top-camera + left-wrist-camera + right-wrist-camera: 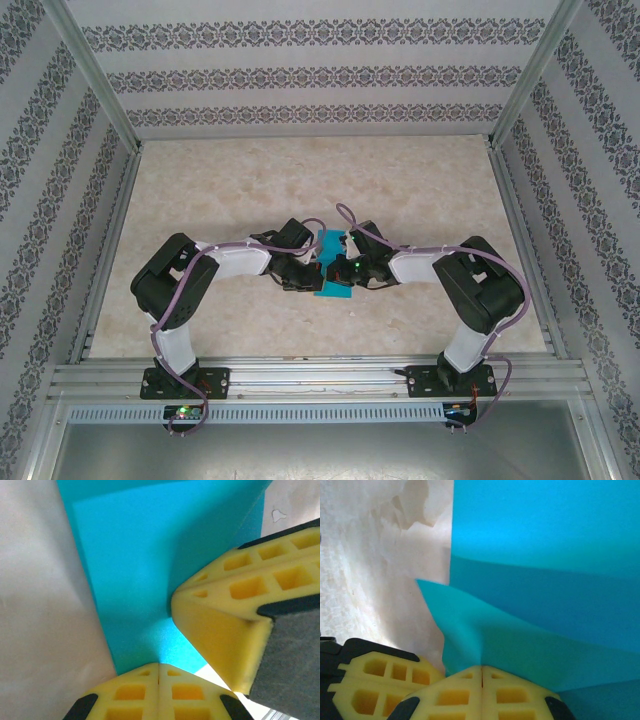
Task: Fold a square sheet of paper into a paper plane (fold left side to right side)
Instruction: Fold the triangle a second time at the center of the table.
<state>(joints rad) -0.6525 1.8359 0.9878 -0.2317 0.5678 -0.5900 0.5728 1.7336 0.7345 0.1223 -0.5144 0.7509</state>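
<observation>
Both arms rise from their bases at the near edge of the marbled table [300, 180], elbows bowed outward, wrists turned inward; mid-table, the left gripper [159, 666] and right gripper [482, 669], just beside each other, each pinch the creased teal sheet of paper [335, 290], fingers closed on it; bare tabletop lies beyond.

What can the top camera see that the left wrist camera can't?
Top view: the whole black-and-white left arm and right arm, bent toward each other, plus the patterned grey walls. Left wrist view: a close look at the left gripper, its yellow fingertips shut on the thin teal-blue sheet of paper, with the right gripper beside it. Both: that paper and the pale marbled table.
</observation>
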